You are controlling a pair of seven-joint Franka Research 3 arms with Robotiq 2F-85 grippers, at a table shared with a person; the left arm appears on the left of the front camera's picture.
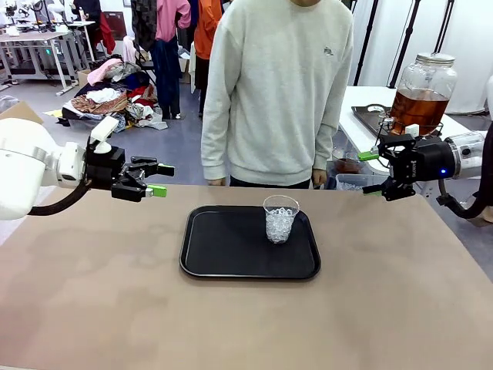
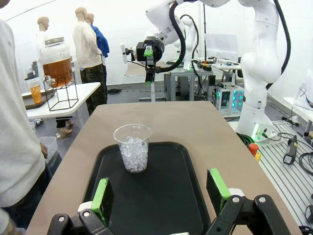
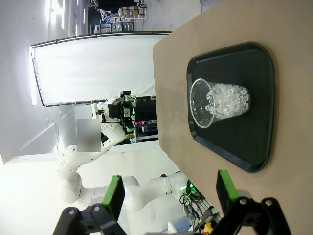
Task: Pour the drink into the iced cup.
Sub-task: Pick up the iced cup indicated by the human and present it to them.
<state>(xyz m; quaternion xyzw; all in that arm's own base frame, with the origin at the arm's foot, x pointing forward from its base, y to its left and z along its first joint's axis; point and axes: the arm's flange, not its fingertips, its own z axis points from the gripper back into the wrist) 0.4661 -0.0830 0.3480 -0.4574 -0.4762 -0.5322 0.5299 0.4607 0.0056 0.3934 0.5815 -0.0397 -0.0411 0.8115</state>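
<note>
Left claw (image 1: 162,179) is held wide open and empty above the counter's (image 1: 92,308) left edge; right claw (image 1: 370,172) is likewise spread wide w/ nothing between the pads, off the far right corner. Iced cup (image 1: 280,219) stands upright on the black tray (image 1: 208,262), toward its far right part, mid-counter; it is packed w/ ice cubes and no liquid is seen in it yet. The drink (image 1: 417,108) is seen as amber liquid in a big lidded glass dispenser (image 1: 430,75) on a side table (image 1: 353,96) behind the right arm, well apart from the iced cup; a small cup of the same colour (image 2: 35,92) is spotted beside it in the left wrist view. Dispenser is judged heavy, rigid, breakable, prob. not to be lifted; the small cup is the likelier pouring vessel, to be gripped gently round its mid-body. Iced cup looks like thin clear plastic: light, easily crushed, prob. wet & slippery; to be steadied low on the wall, if at all. Liquid will slosh; a slow tilt is called for.
</note>
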